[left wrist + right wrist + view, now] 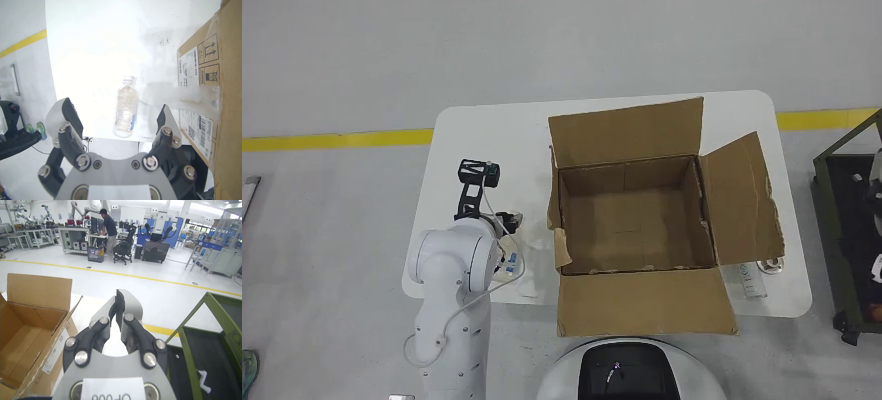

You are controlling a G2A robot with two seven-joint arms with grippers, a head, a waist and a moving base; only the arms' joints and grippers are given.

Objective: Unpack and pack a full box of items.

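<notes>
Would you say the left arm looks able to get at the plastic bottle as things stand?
Probably yes: the left gripper is open, lined up on the plastic bottle, which sits on bare table beside the cardboard box, with nothing between.

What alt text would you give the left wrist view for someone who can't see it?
A clear plastic bottle with a white cap lies on the white table, framed by the open left gripper above it. A labelled cardboard box stands beside it.
</notes>
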